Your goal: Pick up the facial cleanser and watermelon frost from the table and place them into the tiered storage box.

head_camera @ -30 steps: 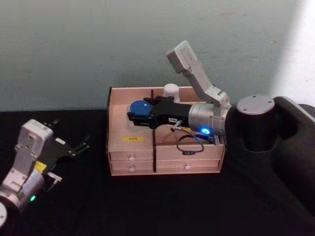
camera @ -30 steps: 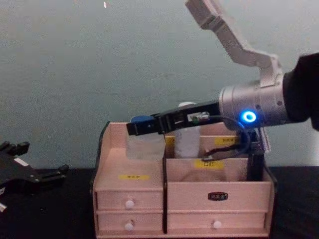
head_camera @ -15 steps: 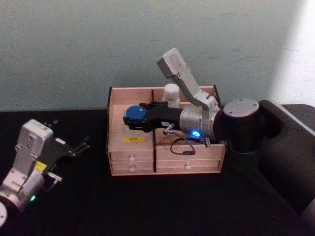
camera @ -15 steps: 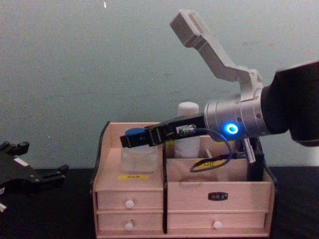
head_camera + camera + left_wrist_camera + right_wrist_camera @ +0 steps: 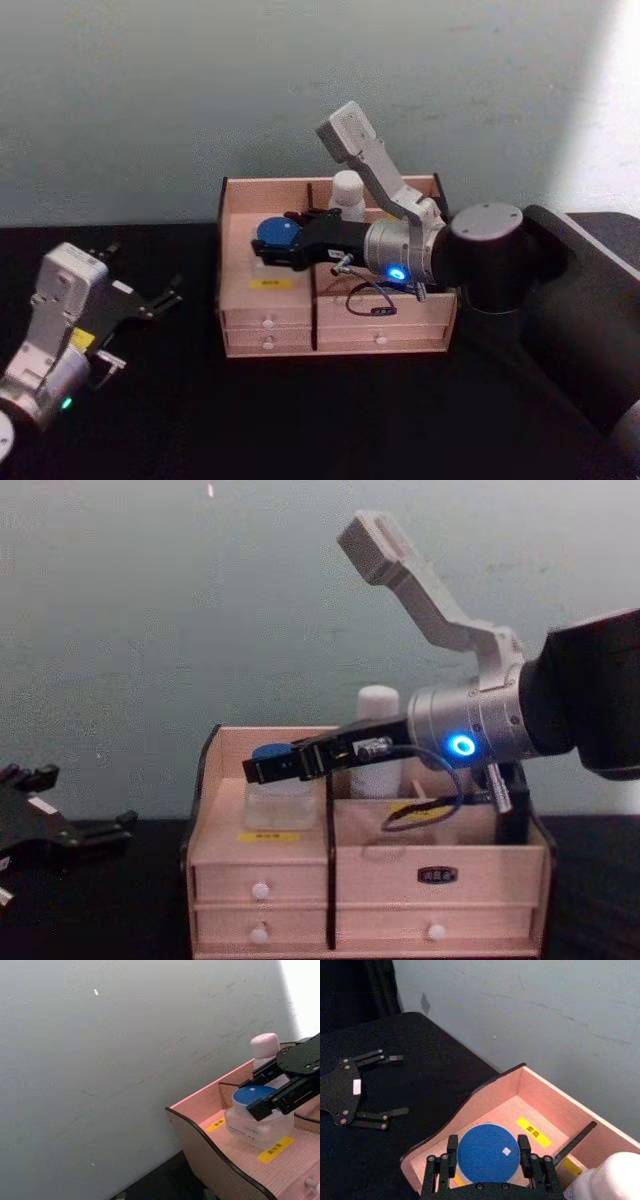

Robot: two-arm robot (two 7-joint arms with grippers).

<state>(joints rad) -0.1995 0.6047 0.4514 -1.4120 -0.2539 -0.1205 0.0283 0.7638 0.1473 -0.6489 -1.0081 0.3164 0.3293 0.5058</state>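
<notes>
Right tool (image 5: 268,247) reaches across the tiered storage box (image 5: 340,340) from the robot's right, its black fingers (image 5: 451,1149) closed on either side of the watermelon frost (image 5: 275,236) just below the blue lid. In the right wrist view the lid sits squarely between the two fingers. In the chest view the tool (image 5: 262,770) holds the jar (image 5: 281,795) at the top of the box's left-hand compartment.

Tiered storage box: a light wooden organiser standing on the black counter (image 5: 300,420), open side up, drawers with white knobs (image 5: 260,890) facing the robot. A black divider (image 5: 330,880) splits it into a left and a right section. Yellow labels (image 5: 267,836) mark the compartment fronts.

Facial cleanser (image 5: 348,192): a tall white bottle standing upright in a rear compartment of the box, just to the right of the divider. Its long axis is vertical, rounded cap uppermost. In the chest view the cap (image 5: 378,702) rises above the box's back wall, directly behind the right tool's wrist.

Watermelon frost: upright, short axis vertical, flat blue lid facing up. In the left wrist view its clear body (image 5: 257,1127) appears to rest on the floor of the left compartment, next to a yellow label (image 5: 278,1148).

Left tool (image 5: 150,295) is parked over the counter on the robot's left, well apart from the box, its fingers (image 5: 370,1057) spread wide and holding nothing.
</notes>
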